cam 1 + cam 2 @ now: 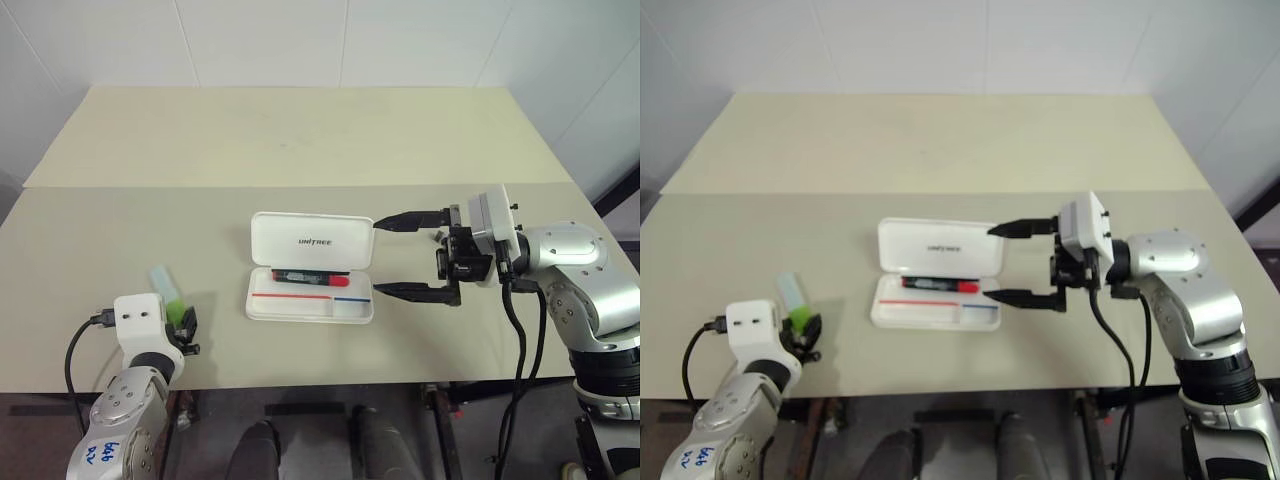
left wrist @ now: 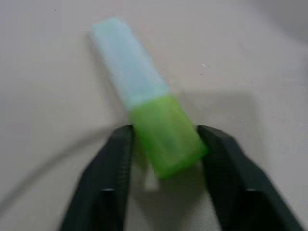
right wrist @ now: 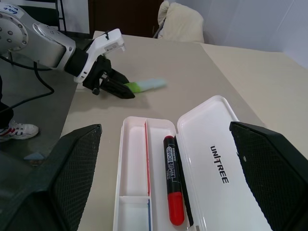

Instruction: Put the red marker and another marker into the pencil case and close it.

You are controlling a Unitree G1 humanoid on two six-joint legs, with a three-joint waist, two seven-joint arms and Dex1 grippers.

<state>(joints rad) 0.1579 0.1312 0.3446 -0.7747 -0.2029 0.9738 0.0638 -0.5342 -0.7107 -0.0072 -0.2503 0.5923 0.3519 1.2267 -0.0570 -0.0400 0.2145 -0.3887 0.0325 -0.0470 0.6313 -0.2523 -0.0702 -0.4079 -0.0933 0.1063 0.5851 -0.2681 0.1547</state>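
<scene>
Pale beige table (image 1: pixel 300 140) running from the near edge back to a white tiled wall, with a seam across the middle.

Nearest, by the front edge on the left: left gripper (image 1: pixel 185 322) low over the table, its two black fingers (image 2: pixel 108 173) pressed against opposite sides of the green marker (image 2: pixel 144 106). Grasped at the bright green body end; pale, translucent cap end pointing away from the gripper. Marker lying flat on the table, well apart from the case and outside it.

Further in, near the table's middle: white pencil case (image 1: pixel 300 305), hinged open. Shallow tray on the near side, lid laid back on the far side, "UNITREE" lettering on the lid. Tray split by a thin divider, with a red stripe and a short blue stripe along it. Near compartment bare. Far compartment, next to the hinge, holding the red marker (image 1: pixel 310 275): black barrel, red cap, lying lengthwise and flat, cap toward the right end of the case.

Just beside the case's right end: right gripper (image 1: pixel 378 257), held level and pointing left, fingers (image 1: pixel 405 219) spread wide and grasping nothing. Upper finger alongside the lid's corner, lower finger alongside the tray's corner; contact with the case impossible to tell.
</scene>
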